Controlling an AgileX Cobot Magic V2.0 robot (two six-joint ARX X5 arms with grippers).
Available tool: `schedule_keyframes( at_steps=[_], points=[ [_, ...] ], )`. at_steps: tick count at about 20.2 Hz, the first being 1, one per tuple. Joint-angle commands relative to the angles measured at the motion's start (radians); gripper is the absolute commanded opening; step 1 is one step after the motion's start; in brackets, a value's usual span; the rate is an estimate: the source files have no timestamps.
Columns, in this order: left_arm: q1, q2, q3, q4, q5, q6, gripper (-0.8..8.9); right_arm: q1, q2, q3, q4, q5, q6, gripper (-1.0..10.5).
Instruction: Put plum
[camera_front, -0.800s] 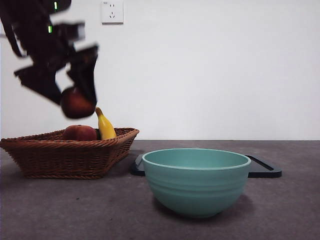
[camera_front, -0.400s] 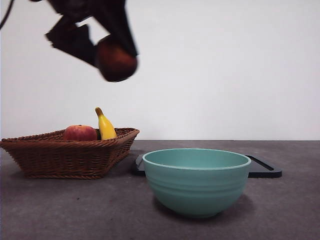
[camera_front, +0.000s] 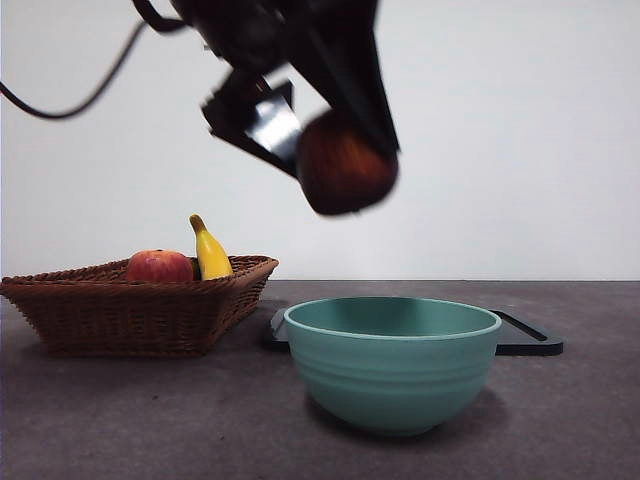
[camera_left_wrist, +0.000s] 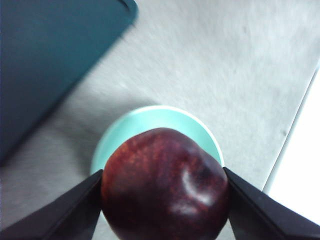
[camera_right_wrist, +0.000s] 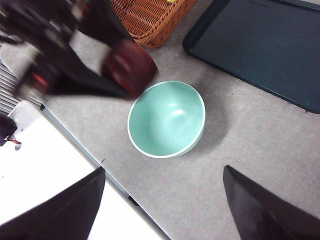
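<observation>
Two black jaws of the left end effector are clamped on the plum, one pressing each side of the dark maroon fruit, which hangs in the air above the teal bowl, over its left part in the front view and clear of the rim. From the left wrist view the plum covers most of the bowl below it. The right end effector hangs high over the table with its jaws spread wide and nothing between them, looking down on the bowl and the held plum. Left of the bowl stands a wicker basket holding a red apple and a banana. A dark tray lies flat behind the bowl.
</observation>
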Motion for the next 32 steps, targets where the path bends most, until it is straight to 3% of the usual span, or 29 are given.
schedule_keyframes(
  at_steps=[1,15,23,26,32],
  points=[
    [-0.032,0.066,0.02,0.019,-0.035,0.033,3.29,0.005,0.006,0.019,0.006,0.0,0.003,3.8],
    [-0.079,0.281,0.02,0.09,-0.1,0.093,3.29,0.005,0.006,0.019,0.006,0.0,0.003,3.8],
    [-0.095,0.289,0.02,0.088,-0.1,0.1,3.52,0.005,0.007,0.018,0.006,0.0,0.003,3.8],
    [-0.101,0.289,0.02,0.088,-0.1,0.099,4.47,0.005,0.006,0.018,0.006,0.0,0.003,3.8],
    [-0.101,0.264,0.021,0.084,-0.1,0.098,4.37,0.005,0.006,0.018,0.006,0.0,0.003,3.8]
  ],
)
